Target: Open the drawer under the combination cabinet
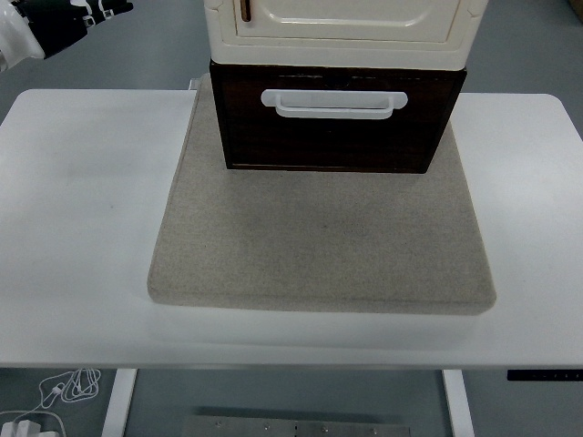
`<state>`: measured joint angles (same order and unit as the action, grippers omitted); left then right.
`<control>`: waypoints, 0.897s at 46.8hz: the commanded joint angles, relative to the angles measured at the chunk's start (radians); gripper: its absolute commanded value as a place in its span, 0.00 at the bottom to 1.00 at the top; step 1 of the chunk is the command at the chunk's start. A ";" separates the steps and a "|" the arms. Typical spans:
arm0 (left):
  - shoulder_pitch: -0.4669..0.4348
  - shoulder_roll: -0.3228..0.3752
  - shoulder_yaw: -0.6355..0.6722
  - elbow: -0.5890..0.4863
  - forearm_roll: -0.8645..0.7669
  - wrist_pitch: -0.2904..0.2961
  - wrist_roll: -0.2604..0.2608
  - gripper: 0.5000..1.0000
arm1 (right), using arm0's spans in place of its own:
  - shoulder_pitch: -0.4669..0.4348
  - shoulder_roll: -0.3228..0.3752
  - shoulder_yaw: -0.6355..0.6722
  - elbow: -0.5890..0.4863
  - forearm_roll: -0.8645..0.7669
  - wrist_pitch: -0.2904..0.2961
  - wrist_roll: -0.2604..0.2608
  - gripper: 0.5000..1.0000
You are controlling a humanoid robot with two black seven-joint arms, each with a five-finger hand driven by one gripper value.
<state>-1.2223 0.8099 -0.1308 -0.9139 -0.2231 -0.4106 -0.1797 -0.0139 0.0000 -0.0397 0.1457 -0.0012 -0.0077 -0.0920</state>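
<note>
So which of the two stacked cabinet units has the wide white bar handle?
The lower one, the dark brown drawer, carries the white bar handle across its front. The cream cabinet above it has only a small brown handle.

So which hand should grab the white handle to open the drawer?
Probably the left: only the left arm shows, at the top left corner. The right is out of view. The handle on the shut drawer is untouched.
</note>
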 commanded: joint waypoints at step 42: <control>-0.025 0.149 -0.099 -0.261 0.688 -0.200 -0.001 1.00 | 0.000 0.000 0.000 0.000 0.000 0.000 0.000 0.86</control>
<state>-1.2398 0.9525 -0.2251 -1.1294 0.4218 -0.6112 -0.1823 -0.0137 0.0000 -0.0398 0.1457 -0.0013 -0.0077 -0.0918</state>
